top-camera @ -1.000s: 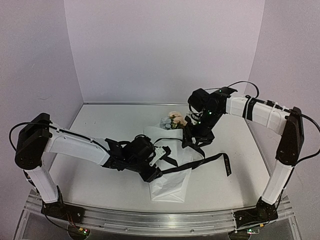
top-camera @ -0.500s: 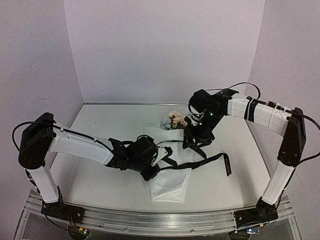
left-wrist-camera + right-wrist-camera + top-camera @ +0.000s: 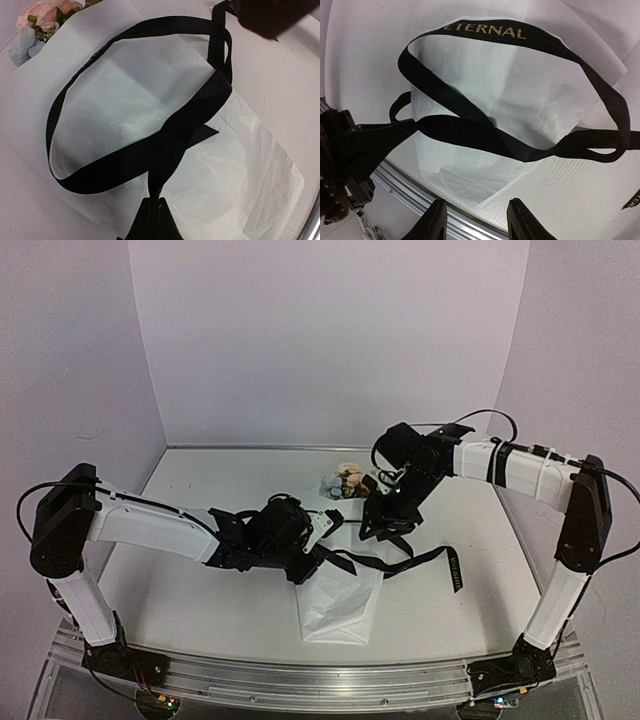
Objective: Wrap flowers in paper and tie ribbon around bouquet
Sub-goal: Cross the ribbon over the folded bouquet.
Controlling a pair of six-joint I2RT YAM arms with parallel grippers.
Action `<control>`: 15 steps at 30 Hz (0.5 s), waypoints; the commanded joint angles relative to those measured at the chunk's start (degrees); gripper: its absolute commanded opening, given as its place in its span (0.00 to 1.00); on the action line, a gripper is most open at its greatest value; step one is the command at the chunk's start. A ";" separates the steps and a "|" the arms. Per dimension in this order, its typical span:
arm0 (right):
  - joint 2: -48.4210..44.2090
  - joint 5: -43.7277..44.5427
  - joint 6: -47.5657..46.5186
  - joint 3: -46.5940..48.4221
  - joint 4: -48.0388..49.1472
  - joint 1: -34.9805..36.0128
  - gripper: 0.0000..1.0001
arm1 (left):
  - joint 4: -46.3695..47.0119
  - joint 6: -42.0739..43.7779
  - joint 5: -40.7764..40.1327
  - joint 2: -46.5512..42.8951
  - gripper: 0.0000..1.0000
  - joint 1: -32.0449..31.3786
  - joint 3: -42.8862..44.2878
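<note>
Since a second ago the left tool [image 3: 312, 545] has drawn shut and shifted a little toward the far side. The right tool [image 3: 385, 525] has narrowed somewhat and edged left.

On the left, the left arm [image 3: 150, 530] reaches low across the desk [image 3: 200, 610] from its base at the near left corner. Its tool is clamped on the ribbon [image 3: 420, 562]. In the left wrist view the closed fingers [image 3: 152, 222] pinch the black band where its strands come together.

From that grip the ribbon spreads in a wide loop lying on the paper [image 3: 340, 605]. The paper is wrapped around the flowers [image 3: 348, 480] and lies mid-desk, with its broad crumpled end toward the metal rail [image 3: 320, 675] at the near edge. The peach and pale blue blooms poke out at the paper's far end. In the right wrist view, gold lettering reading ETERNAL shows on the loop's far strand.

Further right, the right tool hangs over the far part of the loop, just on the near side of the blooms. Its fingers [image 3: 436, 222] stand apart with nothing between them. The loop lies directly ahead of it and the dark left tool off to its left.

A free tail of ribbon trails right over bare desk and ends well to the right of the paper. The right arm [image 3: 520, 465] bends in from the near right corner. Lilac walls [image 3: 320, 340] close in the desk on the left, far and right sides.
</note>
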 commanded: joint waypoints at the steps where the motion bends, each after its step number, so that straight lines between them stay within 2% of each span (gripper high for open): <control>1: -1.40 -1.89 -0.97 -4.80 7.51 0.33 0.45 | 3.23 -1.84 0.04 0.55 0.02 3.23 2.90; 6: -2.32 -2.11 -4.25 -10.60 16.56 1.94 0.46 | 3.52 -3.16 3.98 1.99 0.03 5.20 4.63; 15: 0.93 1.12 -10.51 -13.11 22.72 5.15 0.48 | 1.58 -4.00 10.36 3.84 0.03 7.99 6.46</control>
